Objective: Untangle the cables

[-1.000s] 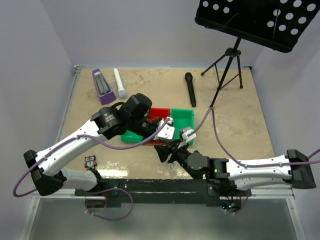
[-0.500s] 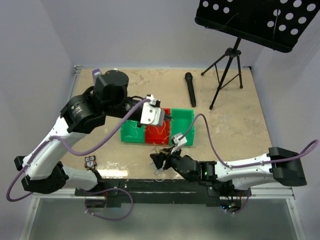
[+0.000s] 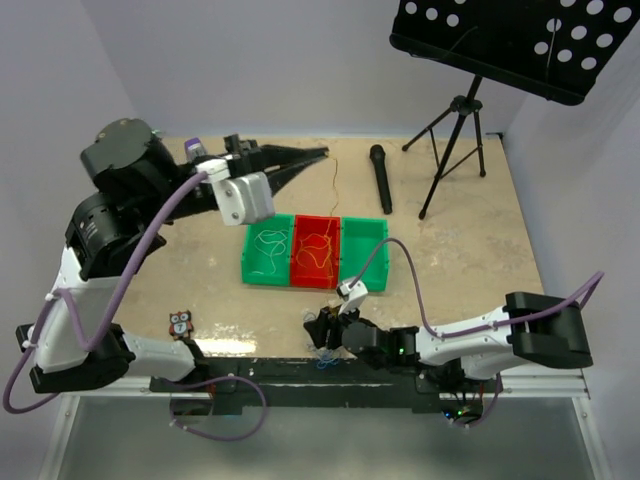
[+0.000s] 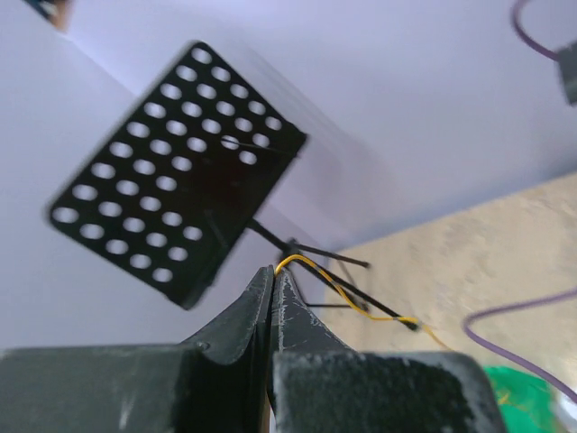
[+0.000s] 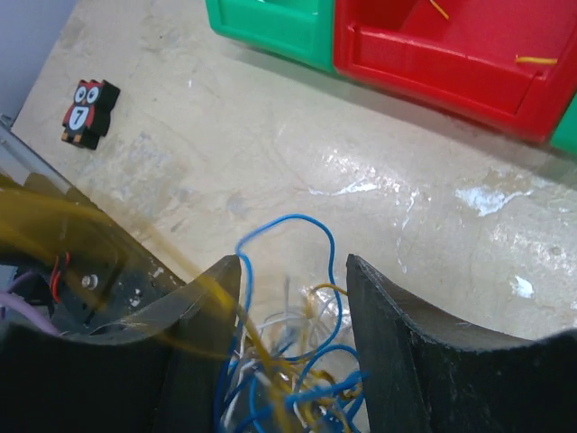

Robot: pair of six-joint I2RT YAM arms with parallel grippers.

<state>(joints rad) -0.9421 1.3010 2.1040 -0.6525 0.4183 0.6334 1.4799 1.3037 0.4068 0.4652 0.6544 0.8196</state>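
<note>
Trailing downward, a thin orange-yellow wire (image 4: 343, 298) is pinched by the fully closed left hand (image 4: 273, 271); a blue, white and yellow wire tangle (image 5: 288, 379) is straddled by the half-open right hand (image 5: 293, 275).

robot lab: bolted arms (image 3: 150, 352), white-walled booth (image 3: 300, 70), marbled table (image 3: 480, 250)

The table top (image 5: 270, 117) is showing a smooth, marbled beige finish with glossy reflecting patches. The red bin (image 5: 424, 68) and green bin (image 5: 270, 32) are presenting glossy moulded plastic. The cables (image 5: 297, 388) are appearing smooth-sheathed. The right gripper (image 5: 293, 262) fingers (image 5: 406, 352) are showing matt black, finely grained plastic.
</note>
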